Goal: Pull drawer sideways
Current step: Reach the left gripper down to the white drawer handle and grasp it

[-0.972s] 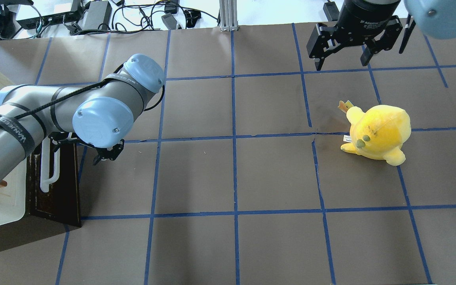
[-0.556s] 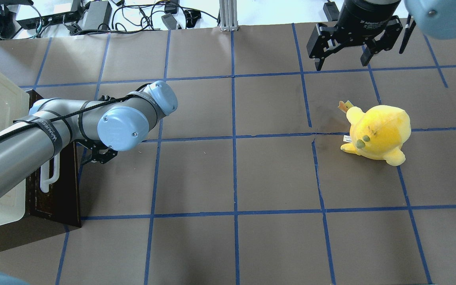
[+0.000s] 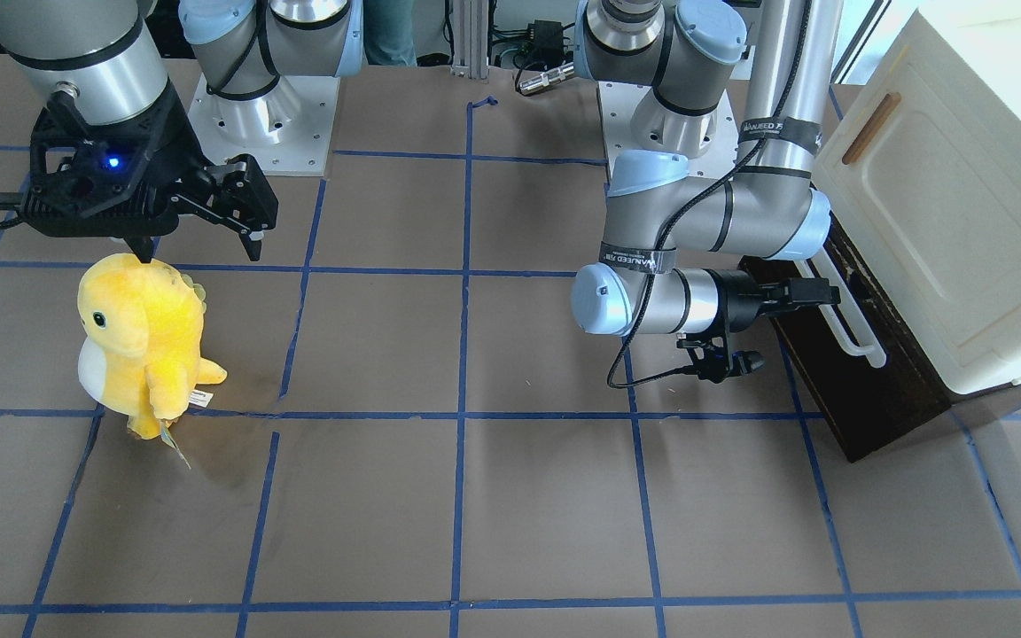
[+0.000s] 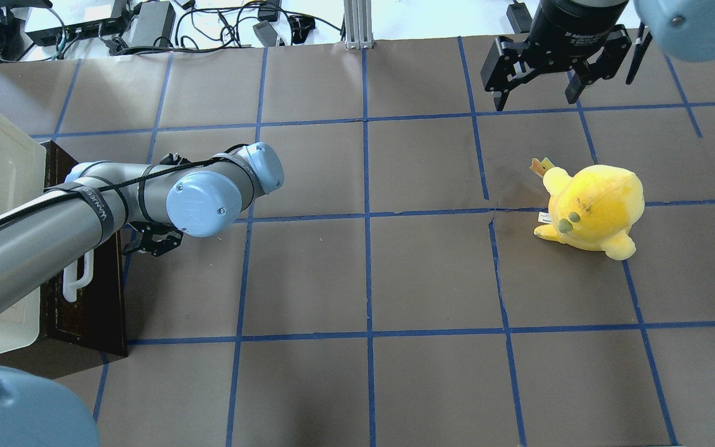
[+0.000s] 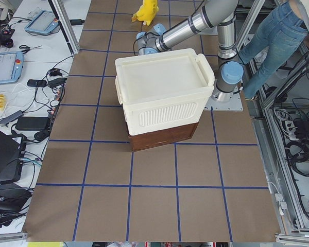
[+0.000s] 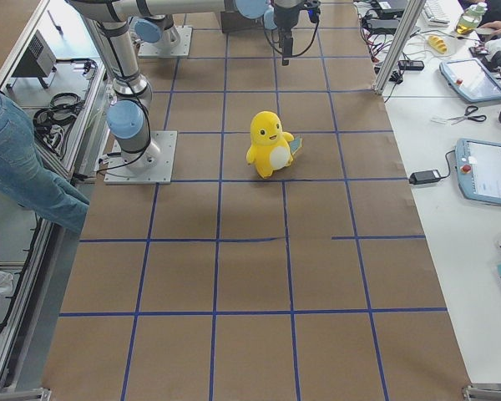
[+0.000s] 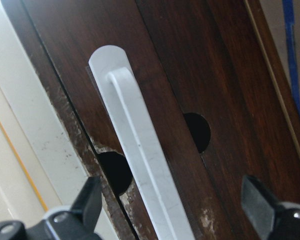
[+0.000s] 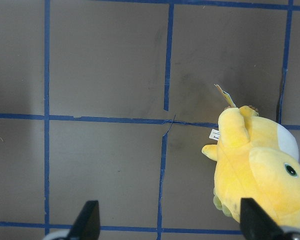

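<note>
Closely, left gripper (image 7: 172, 194) straddles wooden drawer's (image 7: 230, 90) rounded white handle (image 7: 135, 130).

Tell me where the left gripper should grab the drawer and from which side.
Take the white bar handle on the dark front of the drawer, coming straight at that front. The bar stands off the wood, so jaws can close across it; the open left gripper faces it, one jaw each side.

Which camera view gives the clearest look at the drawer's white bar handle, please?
The left wrist view: the handle is close and sharp against the dark drawer front. The front-facing view shows it small; the overhead shows only its lower end beneath the left arm; the other views miss it.
</note>
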Controlling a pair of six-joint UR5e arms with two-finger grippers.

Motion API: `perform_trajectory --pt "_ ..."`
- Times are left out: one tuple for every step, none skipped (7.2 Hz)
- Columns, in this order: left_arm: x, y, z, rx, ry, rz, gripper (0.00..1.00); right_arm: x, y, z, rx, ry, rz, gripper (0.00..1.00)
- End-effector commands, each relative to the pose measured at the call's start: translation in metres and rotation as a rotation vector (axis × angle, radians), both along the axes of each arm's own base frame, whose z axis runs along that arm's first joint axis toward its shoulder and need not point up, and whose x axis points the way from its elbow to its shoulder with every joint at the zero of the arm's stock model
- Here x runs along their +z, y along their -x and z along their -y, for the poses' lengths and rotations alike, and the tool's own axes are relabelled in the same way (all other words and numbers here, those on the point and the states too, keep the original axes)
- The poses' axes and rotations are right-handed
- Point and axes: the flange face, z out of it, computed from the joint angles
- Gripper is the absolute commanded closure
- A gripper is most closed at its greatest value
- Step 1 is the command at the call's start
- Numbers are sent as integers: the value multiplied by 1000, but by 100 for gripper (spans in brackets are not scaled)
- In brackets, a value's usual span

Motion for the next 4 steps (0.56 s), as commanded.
perform_trajectory --pt "3 -11 4 -3 12 31 4 0 0 0 1 0 0 0" --pt "2 -14 4 0 11 36 4 0 0 0 1 0 0 0" --pt "1 -14 3 1 12 36 10 0 0 0 0 0 0 0" --pt "1 -15 4 3 11 37 43 0 0 0 0 0 0 0"
